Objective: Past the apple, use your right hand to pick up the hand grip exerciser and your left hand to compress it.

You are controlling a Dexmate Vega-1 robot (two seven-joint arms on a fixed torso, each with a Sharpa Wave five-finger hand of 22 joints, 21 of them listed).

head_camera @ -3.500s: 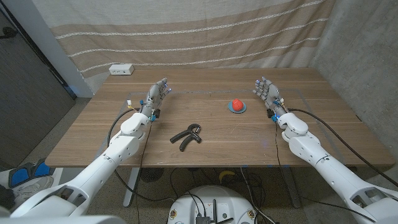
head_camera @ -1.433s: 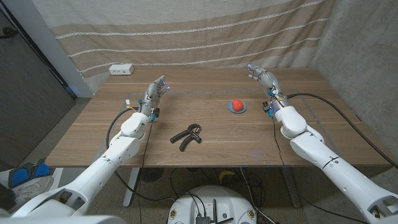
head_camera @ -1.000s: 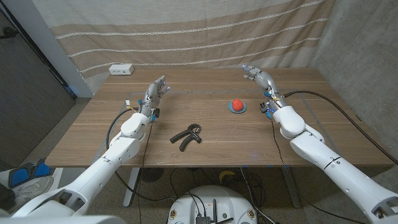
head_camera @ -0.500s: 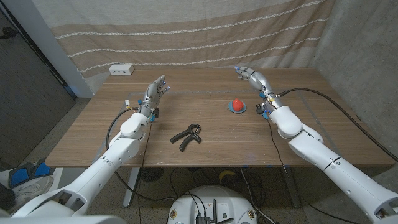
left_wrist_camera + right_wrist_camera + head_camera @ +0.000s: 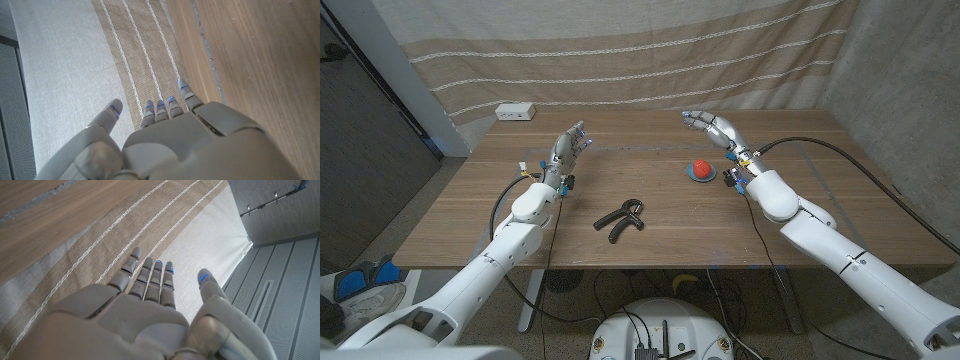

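We were at the reaching step: our right hand (image 5: 712,127) held nothing, its fingers (image 5: 692,117) spread wide above the tabletop (image 5: 470,215), beyond the apple (image 5: 700,166). The hand grip exerciser (image 5: 621,219) lay well apart from those fingers, nearer the left hand (image 5: 570,145), which was wide too. Next, we judged, the right hand must pass the apple and come down on the exerciser.

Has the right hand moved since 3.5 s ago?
Yes. The right hand has swung toward the table's far side and the robot's left; it was right of the apple, now behind it, empty.

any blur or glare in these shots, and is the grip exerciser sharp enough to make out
Head view: even, soft light, no glare, faint shadows; the hand grip exerciser and apple are sharp but small. Left wrist view: left hand close and slightly soft. Right wrist view: right hand likewise soft, curtain stripes clear.
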